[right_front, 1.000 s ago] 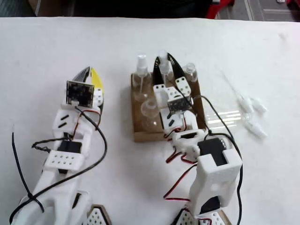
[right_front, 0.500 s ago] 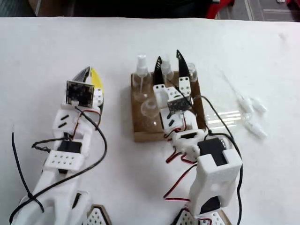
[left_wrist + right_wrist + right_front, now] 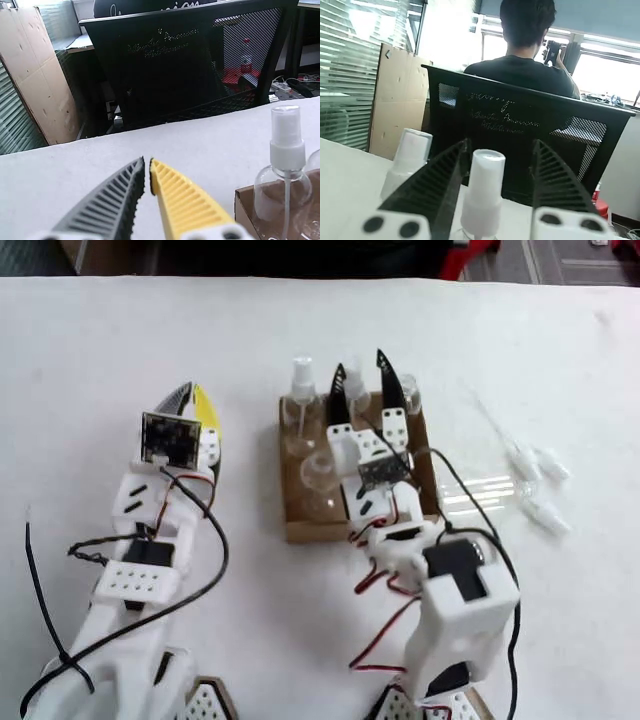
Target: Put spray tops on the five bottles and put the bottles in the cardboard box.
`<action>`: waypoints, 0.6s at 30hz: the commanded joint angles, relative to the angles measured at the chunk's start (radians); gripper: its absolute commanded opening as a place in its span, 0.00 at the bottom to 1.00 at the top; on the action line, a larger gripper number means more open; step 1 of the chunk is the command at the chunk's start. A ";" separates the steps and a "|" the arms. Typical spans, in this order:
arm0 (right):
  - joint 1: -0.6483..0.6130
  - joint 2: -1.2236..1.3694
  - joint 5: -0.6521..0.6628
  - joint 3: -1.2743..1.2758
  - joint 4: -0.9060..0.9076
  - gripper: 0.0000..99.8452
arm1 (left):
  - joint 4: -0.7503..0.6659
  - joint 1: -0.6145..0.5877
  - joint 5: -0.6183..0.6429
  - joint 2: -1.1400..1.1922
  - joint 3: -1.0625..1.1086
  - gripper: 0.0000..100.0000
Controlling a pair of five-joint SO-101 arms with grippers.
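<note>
White worktop (image 3: 120, 330) carries the cardboard box (image 3: 310, 531) with bottles (image 3: 318, 475) standing inside. The right tool (image 3: 360, 362), spread open astride one spray top (image 3: 482, 190) at the box's far side, could clip and topple that bottle if it shifts sideways. The right arm (image 3: 455, 590) stretches low over the box. The left tool (image 3: 195, 388), closed and empty, sits well apart.

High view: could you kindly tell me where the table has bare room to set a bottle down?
Free: the wide far strip of the table beyond the cardboard box, and the gap between the left hand and the box. Crowded: the box, under the right hand, and the loose spray tops to its right.
</note>
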 commanded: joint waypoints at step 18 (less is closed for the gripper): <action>0.205 -0.894 -0.161 0.164 0.487 0.16 | -0.026 -0.004 -0.009 -0.002 -0.014 0.02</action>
